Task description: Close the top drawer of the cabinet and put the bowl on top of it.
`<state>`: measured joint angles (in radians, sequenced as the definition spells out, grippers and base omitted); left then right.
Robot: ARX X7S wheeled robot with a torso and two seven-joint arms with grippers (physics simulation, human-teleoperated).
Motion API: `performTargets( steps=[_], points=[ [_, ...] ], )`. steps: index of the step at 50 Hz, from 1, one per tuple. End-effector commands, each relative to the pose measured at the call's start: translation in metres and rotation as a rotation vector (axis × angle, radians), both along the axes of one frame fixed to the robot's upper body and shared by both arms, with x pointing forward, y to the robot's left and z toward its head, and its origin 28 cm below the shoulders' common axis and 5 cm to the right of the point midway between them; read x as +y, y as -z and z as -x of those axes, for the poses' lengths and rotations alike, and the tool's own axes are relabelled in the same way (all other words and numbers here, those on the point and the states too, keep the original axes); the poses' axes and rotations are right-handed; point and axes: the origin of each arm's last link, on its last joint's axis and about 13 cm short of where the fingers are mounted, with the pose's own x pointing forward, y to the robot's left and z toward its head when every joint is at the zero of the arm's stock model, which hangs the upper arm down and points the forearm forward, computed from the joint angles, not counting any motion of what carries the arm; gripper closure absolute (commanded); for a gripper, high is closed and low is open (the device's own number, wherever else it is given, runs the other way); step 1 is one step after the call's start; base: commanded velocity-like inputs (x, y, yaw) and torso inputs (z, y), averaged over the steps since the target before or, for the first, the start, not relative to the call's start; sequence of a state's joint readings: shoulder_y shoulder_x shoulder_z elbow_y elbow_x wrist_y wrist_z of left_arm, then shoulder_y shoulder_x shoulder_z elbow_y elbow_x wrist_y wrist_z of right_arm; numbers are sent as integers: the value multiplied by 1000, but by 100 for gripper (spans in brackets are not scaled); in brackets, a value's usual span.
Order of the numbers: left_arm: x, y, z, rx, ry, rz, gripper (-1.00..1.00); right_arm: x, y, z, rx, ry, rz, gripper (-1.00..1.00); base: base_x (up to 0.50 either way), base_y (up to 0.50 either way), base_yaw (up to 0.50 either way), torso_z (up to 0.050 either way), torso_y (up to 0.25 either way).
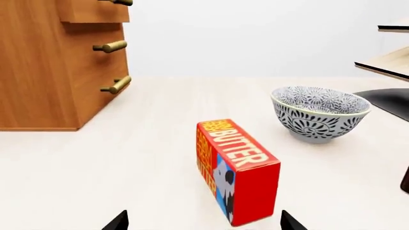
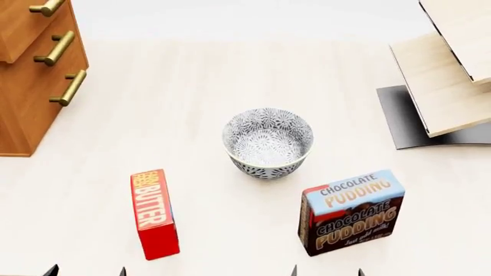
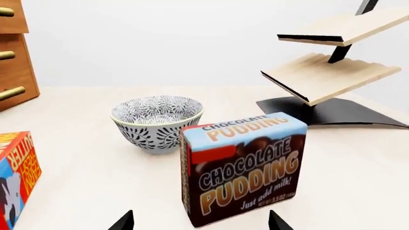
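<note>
Left gripper (image 1: 203, 221): my jaws stood spread and empty, tips just short of the red butter box.
Right gripper (image 3: 200, 221): likewise spread, holding nothing, facing the pudding box.
Red upright butter box (image 2: 154, 214): stood near-left of the bowl, in my left arm's path.
Brown chocolate pudding box (image 2: 351, 211): near-right of the bowl, just beside it.
White bowl with grey leaf pattern (image 2: 268, 142): upright on the pale table (image 2: 199, 86), rim free all round.
Open room: bare table lay left of the bowl toward the cabinet.
Orange-brown wooden cabinet (image 2: 31, 86): far-left of the bowl.
Top drawer (image 1: 95, 10): jutted out past the drawers below, so I judged it open.
Pale wooden rack (image 2: 445, 75): far-right of the bowl.
</note>
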<state>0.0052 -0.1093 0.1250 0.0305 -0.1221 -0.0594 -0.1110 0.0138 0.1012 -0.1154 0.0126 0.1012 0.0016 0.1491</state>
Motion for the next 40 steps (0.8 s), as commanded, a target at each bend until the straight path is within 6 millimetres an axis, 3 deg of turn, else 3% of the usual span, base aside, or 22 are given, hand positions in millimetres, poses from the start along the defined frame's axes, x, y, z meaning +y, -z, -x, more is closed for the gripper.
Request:
performTargets(
  steps=[1,5,7,8,10,11,14,15,16,17,18,19,21,24,25,26,31,40],
  points=[
    [0,1,1,7,2,-8,-100,0,0,0,5,3,1,-100,0,0,0,50,0],
    [0,1,-3,48,-69,-5,-100,0,1,-1,22,19,-29,-100,0,0,0,44,0],
    [2,-7,-1,93,-79,25,-100,-1,0,-2,90,19,-146,-100,0,0,0,0,0],
    [3,-13,-1,120,-78,60,-100,-1,-3,-3,107,32,-150,-100,0,0,0,0,0],
    [5,-30,-4,156,-38,74,-100,-4,-27,-6,115,-7,-179,-100,0,0,0,0,0],
    [5,-30,-3,156,-38,74,-100,-4,-27,-6,115,-7,-179,-100,0,0,0,0,0],
    [13,-55,1,123,-74,13,-100,-11,-71,-3,144,-50,-172,-100,0,0,0,0,0],
    [13,-56,1,123,-74,13,-100,-11,-71,-3,144,-50,-172,-100,0,0,0,0,0],
    [18,-82,3,98,-65,-13,-100,-16,-101,-1,114,-70,-134,-100,0,0,0,0,0],
    [20,-92,3,104,-60,-32,-100,-19,-109,2,140,-65,-125,-100,0,0,0,0,0],
    [30,-141,-3,-44,-41,-40,-100,-35,-160,4,-14,25,-117,-100,0,0,0,0,0],
    [33,-158,0,-38,-37,-34,-100,-38,-171,15,15,-17,-119,-100,0,0,0,0,0],
    [39,-159,4,110,-36,-63,-100,-43,-180,20,59,-20,-100,-100,0,0,0,0,0],
    [53,-176,4,45,-78,-88,-100,-60,-202,28,24,-9,-105,-100,0,0,0,0,0],
    [76,-203,14,-26,-100,-112,-100,-97,-206,47,-41,144,-13,-100,0,0,0,0,0],
    [83,-206,17,-42,-141,-87,-100,-102,-218,47,-43,155,12,-100,0,0,0,0,0],
    [85,-206,18,-47,-142,-79,-100,-101,-203,50,-41,150,8,-100,0,0,0,0,0],
    [87,-205,21,-38,-149,-70,-100,-100,-202,53,-36,140,0,-100,0,0,0,0,0]
  ],
)
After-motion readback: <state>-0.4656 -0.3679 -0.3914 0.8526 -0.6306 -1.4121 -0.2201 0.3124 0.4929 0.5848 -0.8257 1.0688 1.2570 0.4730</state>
